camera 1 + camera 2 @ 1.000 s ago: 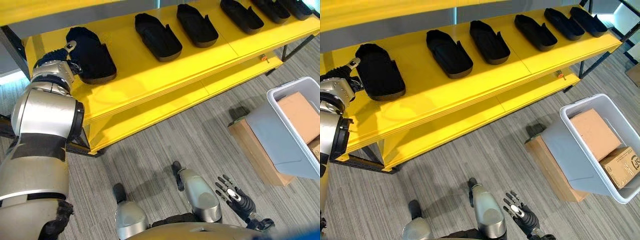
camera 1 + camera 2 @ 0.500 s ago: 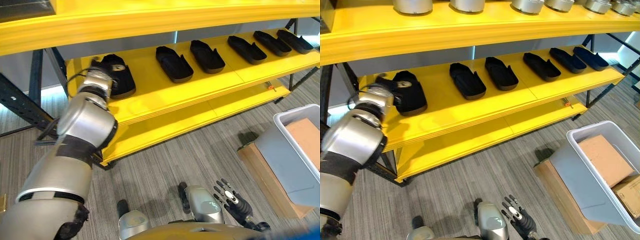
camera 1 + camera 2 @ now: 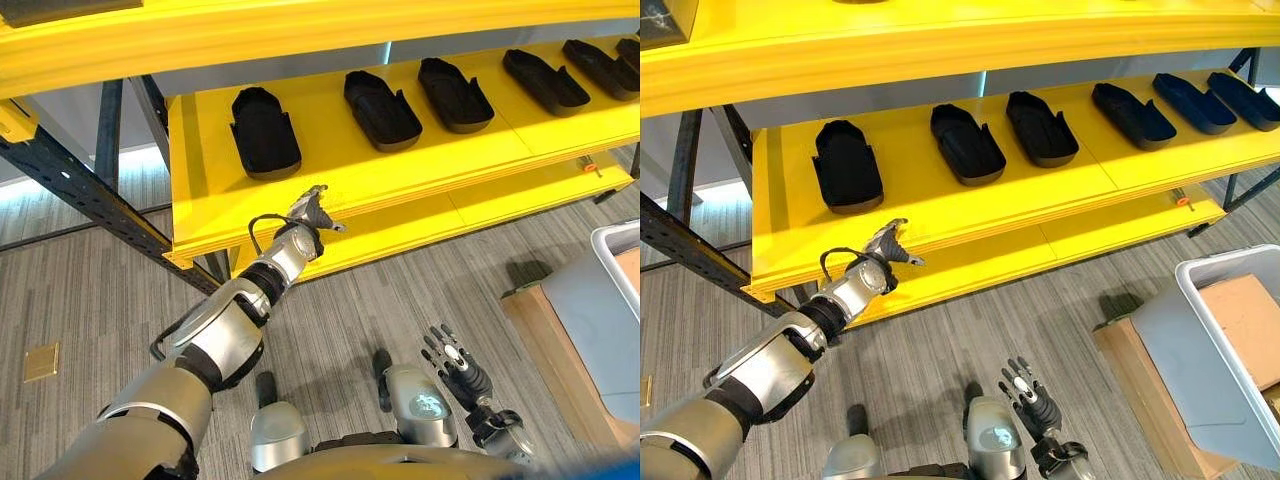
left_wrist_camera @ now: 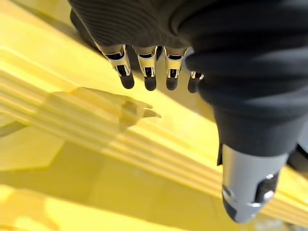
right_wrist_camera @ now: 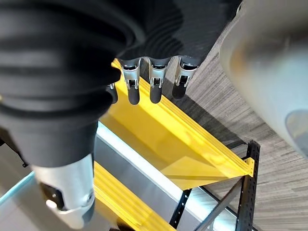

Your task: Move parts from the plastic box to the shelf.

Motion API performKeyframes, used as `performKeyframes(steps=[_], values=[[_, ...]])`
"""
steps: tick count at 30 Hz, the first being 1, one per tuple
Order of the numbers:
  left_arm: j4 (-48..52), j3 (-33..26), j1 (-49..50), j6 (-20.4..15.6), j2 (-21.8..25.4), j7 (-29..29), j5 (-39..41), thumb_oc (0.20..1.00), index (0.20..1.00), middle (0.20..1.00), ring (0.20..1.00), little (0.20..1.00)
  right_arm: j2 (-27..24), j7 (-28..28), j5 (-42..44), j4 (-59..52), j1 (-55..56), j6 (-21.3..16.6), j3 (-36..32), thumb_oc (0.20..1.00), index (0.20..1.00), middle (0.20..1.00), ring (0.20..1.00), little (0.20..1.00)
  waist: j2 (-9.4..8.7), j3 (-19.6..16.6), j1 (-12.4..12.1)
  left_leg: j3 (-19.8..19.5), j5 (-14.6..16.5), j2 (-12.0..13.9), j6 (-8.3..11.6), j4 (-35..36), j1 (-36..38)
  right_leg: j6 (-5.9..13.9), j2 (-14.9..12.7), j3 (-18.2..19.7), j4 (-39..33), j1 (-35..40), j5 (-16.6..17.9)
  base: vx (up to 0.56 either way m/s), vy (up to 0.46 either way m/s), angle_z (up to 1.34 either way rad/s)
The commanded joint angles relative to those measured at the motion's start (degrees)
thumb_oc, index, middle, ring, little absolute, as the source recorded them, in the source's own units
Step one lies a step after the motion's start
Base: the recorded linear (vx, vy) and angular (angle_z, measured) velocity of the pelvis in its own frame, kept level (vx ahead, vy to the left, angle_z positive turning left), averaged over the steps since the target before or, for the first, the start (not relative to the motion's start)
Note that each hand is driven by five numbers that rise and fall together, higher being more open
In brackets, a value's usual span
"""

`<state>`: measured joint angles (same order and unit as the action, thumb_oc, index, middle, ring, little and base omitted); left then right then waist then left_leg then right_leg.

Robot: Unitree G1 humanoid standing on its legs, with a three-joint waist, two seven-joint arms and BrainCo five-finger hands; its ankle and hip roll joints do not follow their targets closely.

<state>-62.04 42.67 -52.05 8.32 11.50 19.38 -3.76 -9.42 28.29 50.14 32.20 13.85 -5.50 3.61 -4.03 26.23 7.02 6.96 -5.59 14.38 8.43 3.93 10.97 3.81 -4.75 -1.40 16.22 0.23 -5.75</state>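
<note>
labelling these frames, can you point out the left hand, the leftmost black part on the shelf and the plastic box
left hand (image 3: 886, 249), right eye view, on its palm
leftmost black part (image 3: 846, 166), right eye view, on its middle
plastic box (image 3: 1185, 325), right eye view, on its grey side wall

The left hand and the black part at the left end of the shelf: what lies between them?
Only bare yellow shelf board lies between the open left hand and that black part, as the left eye view shows; nothing else is there.

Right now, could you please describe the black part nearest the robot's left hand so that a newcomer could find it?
Find the yellow shelf with its row of black parts. The part you want sits at the left end, just beyond the open left hand. It alone has a neighbour on one side.
</note>
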Motion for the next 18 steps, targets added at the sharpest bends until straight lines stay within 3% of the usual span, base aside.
performKeyframes(steps=[1, 5, 8, 12, 16, 18], values=[[-0.7, -3.9, -3.9, -1.9, 1.8, 3.9, -3.4, 1.000, 1.000, 1.000, 1.000, 1.000, 2.4, 0.1, 1.9, -6.3, 0.3, -2.6, -1.0, 1.000, 1.000, 1.000, 1.000, 1.000, -4.15, -1.0, 1.9, -1.8, 2.5, -1.1, -5.01, 1.1, 7.8, -3.05, -1.8, -3.9, -12.3, 3.0, 13.5, -0.02, -0.046, 0.09], [2.2, -5.9, 0.8, -2.5, 1.4, 3.1, -3.9, 1.000, 1.000, 1.000, 1.000, 1.000, 2.8, -0.3, 2.4, -6.4, 0.2, -2.9, -1.5, 1.000, 1.000, 1.000, 1.000, 1.000, -4.07, -2.9, 1.9, -2.0, 2.4, -0.9, -5.11, 1.1, 6.7, -3.27, -1.9, -4.1, -13.5, 3.3, 13.4, -0.03, -0.042, 0.04], [11.2, -8.2, 9.0, -3.6, 3.2, -0.7, -4.6, 1.000, 1.000, 1.000, 1.000, 1.000, 3.4, -0.6, 2.1, -5.3, -0.6, -2.9, -2.7, 1.000, 1.000, 1.000, 1.000, 1.000, -3.66, -5.6, 2.0, -2.4, 2.2, -0.6, -5.32, 1.1, 5.3, -3.36, -1.9, -4.0, -14.7, 3.1, 13.3, -0.03, -0.034, 0.02], [37.0, -18.8, 33.7, -4.1, 5.6, -12.7, 2.2, 1.000, 1.000, 1.000, 1.000, 1.000, 2.8, -0.8, 1.8, -4.3, -2.4, -1.9, -5.0, 1.000, 1.000, 1.000, 1.000, 1.000, -2.82, -9.6, 0.8, -2.1, 1.2, 0.2, -6.05, 1.1, 2.3, -3.49, -2.1, -3.3, -16.4, 2.5, 13.7, -0.06, -0.011, 0.03], [53.3, -20.6, 47.8, -3.7, 12.9, -19.5, 5.3, 1.000, 1.000, 1.000, 1.000, 1.000, 2.5, -2.1, 1.3, -3.4, -4.2, -0.9, -4.8, 1.000, 1.000, 1.000, 1.000, 1.000, -2.35, -12.7, -0.3, -1.1, 0.7, 0.9, -6.65, 1.1, 0.2, -3.63, -2.1, -3.0, -17.6, 2.1, 13.6, -0.03, 0.028, 0.06], [59.3, -23.3, 54.7, -4.7, 12.6, -22.7, 11.8, 1.000, 1.000, 1.000, 1.000, 1.000, 3.7, -3.1, 1.0, -2.1, -6.1, 0.1, -4.4, 1.000, 1.000, 1.000, 1.000, 1.000, -1.79, -14.8, -0.9, -0.7, 0.3, 1.2, -6.93, 1.1, -0.8, -3.46, -2.0, -2.8, -17.8, 1.9, 13.4, -0.10, 0.099, 0.15]])
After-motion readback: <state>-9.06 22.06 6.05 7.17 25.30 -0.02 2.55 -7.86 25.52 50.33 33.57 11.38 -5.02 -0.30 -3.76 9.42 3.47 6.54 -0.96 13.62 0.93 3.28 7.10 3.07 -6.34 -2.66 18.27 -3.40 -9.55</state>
